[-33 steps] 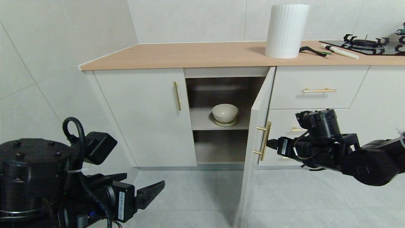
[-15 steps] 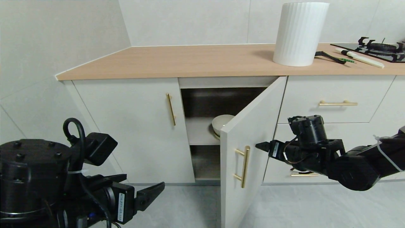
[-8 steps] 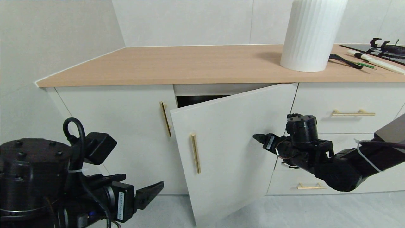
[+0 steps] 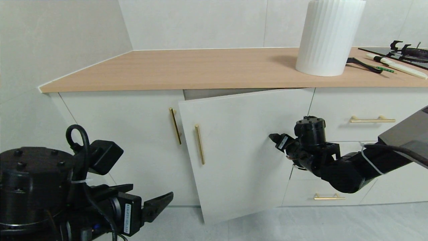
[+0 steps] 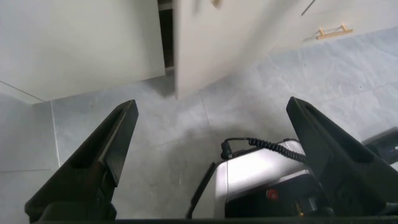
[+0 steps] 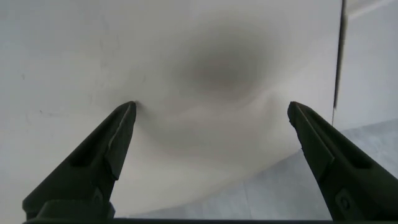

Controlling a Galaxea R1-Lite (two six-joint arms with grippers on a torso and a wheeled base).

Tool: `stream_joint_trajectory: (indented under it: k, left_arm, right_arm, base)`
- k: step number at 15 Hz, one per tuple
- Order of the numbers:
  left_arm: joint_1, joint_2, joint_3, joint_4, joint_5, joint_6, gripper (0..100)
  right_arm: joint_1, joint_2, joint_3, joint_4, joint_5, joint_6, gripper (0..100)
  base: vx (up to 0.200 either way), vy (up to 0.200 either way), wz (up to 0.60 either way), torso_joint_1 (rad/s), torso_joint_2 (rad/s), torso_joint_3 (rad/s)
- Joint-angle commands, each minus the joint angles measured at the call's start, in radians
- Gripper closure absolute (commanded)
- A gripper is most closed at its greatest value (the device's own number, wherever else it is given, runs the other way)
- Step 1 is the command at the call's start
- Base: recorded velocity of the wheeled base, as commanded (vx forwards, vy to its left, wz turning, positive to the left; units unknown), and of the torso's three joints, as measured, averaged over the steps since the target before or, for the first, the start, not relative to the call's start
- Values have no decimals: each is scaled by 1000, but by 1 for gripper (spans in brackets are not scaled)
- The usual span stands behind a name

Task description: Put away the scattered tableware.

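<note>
2 matte black arms: the left arm point(image 4: 30, 180) carries a looped cable point(image 4: 77, 127), the right arm point(image 4: 341, 174) a white cable tie point(image 4: 367, 157).

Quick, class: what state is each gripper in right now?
Left gripper: open, empty.
Right gripper: open, empty, fingertips against the cabinet door.

Cabinet door point(image 4: 240, 150) barely ajar, covering its opening, open floor point(image 4: 317, 224) below

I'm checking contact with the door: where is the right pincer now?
Head view, right of centre: the right pincer sits open against the face of the nearly shut cabinet door, to the right of its gold handle and below the countertop.
</note>
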Motion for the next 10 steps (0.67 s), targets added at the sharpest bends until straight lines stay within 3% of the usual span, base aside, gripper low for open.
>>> stream_joint_trajectory:
  k: [1, 10]
  left_arm:
    - [1, 2, 1, -1, 0, 0, 0]
    - [1, 5, 3, 0, 0, 0, 0]
  right_arm:
    - [-9, 18, -20, -5, -9, 2, 0]
    - [-46, 87, -120, -4, -128, 30, 0]
  base:
    - [0, 0, 0, 0, 0, 0]
    - [0, 0, 0, 0, 0, 0]
